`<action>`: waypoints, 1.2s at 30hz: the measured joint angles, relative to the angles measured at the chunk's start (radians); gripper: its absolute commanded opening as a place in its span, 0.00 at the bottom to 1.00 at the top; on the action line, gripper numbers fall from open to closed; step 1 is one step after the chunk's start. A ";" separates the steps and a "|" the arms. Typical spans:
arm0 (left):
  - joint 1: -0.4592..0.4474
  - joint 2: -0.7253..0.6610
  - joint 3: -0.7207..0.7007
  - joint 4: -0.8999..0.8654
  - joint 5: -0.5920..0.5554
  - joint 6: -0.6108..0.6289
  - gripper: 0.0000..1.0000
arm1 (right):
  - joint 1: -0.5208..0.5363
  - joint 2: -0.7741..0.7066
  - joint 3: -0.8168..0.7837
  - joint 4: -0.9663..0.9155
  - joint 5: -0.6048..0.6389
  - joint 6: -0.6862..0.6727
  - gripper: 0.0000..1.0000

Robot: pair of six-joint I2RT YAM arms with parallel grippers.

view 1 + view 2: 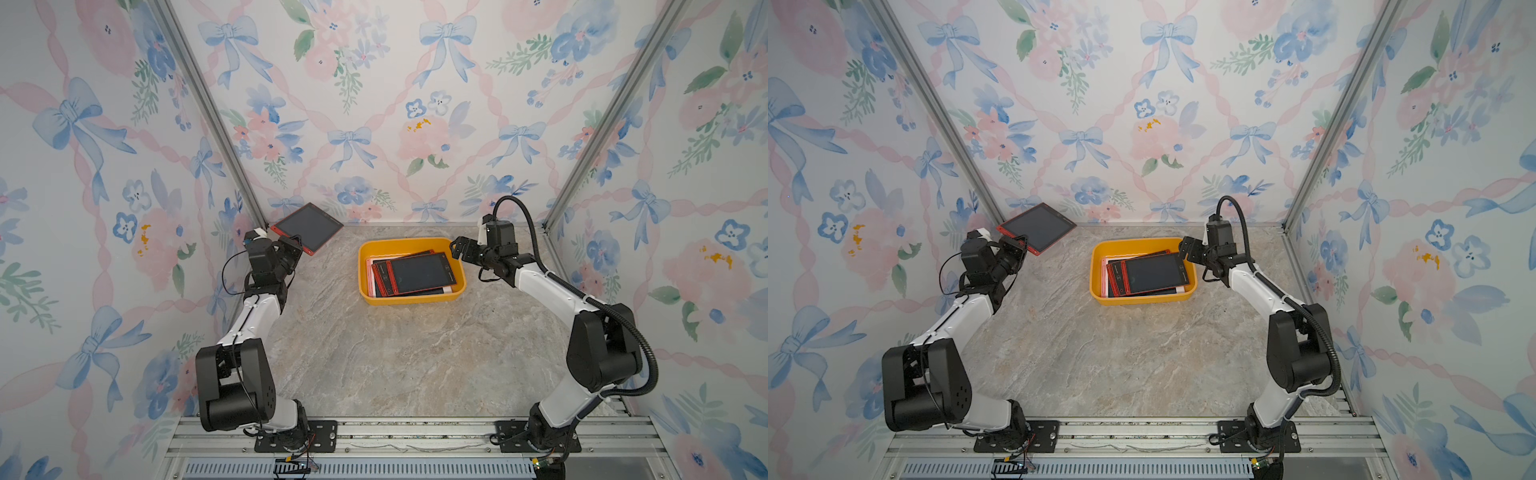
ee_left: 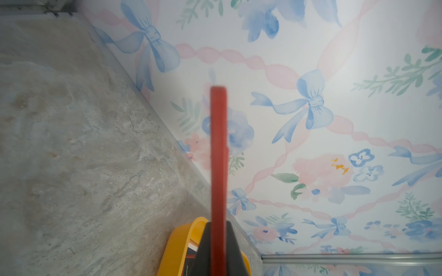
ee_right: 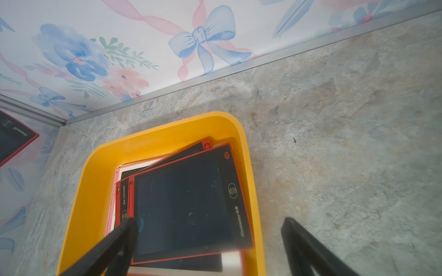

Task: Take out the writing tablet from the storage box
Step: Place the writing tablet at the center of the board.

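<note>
Red writing tablet (image 1: 309, 226) tight in left claw (image 1: 296, 244), away from storage box (image 1: 405, 245); right claw (image 1: 457, 249) agape

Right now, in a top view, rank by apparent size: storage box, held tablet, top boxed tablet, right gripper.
1. storage box
2. held tablet and top boxed tablet: look alike, unranked
3. right gripper

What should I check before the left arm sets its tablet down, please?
1. Grip: left gripper shut on held tablet: ok.
2. Clearance: held tablet clear of box: ok.
3. Set-down: bare table left of box: ok.
4. Other arm: right gripper open, above box's edge: ok.
5. Emptying: stack in box: not ok.
6. Contact: held tablet against wall: cannot tell.
</note>
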 measured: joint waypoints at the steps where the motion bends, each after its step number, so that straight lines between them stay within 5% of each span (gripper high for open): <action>1: 0.011 0.000 -0.013 0.005 -0.024 -0.008 0.00 | 0.000 0.000 0.000 0.000 0.000 0.000 0.97; 13: 0.048 0.095 -0.038 0.044 -0.202 -0.082 0.00 | 0.000 0.000 -0.015 0.000 0.000 0.000 0.97; 36: 0.093 0.364 0.024 0.129 -0.203 -0.247 0.00 | 0.009 0.006 -0.012 -0.035 0.020 -0.002 0.97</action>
